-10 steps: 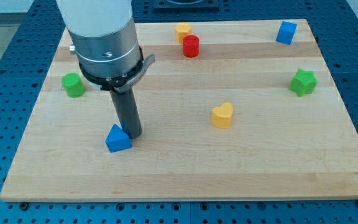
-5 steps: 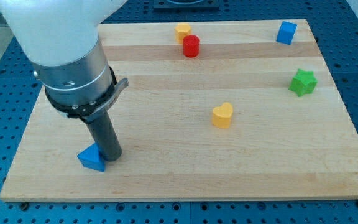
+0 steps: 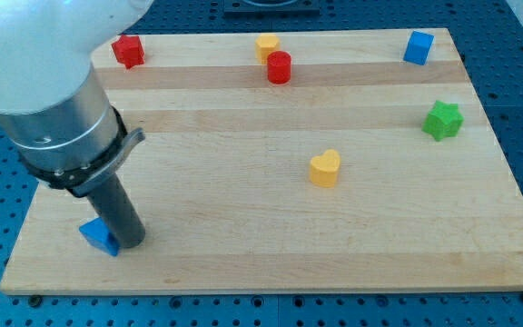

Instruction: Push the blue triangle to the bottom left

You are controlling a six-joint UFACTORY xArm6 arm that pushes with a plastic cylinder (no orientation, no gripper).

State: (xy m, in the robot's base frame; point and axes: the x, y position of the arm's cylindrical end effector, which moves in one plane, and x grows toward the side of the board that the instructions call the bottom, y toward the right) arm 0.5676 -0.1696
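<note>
My tip (image 3: 127, 243) touches the right side of the blue triangle (image 3: 99, 236), placed to drive it leftward. The triangle sits near the bench's (image 3: 271, 245) bottom-left corner. The tool is a plain rod with no jaws.

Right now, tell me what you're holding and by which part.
Nothing is held. My tip only presses against the blue triangle on its right side.
</note>
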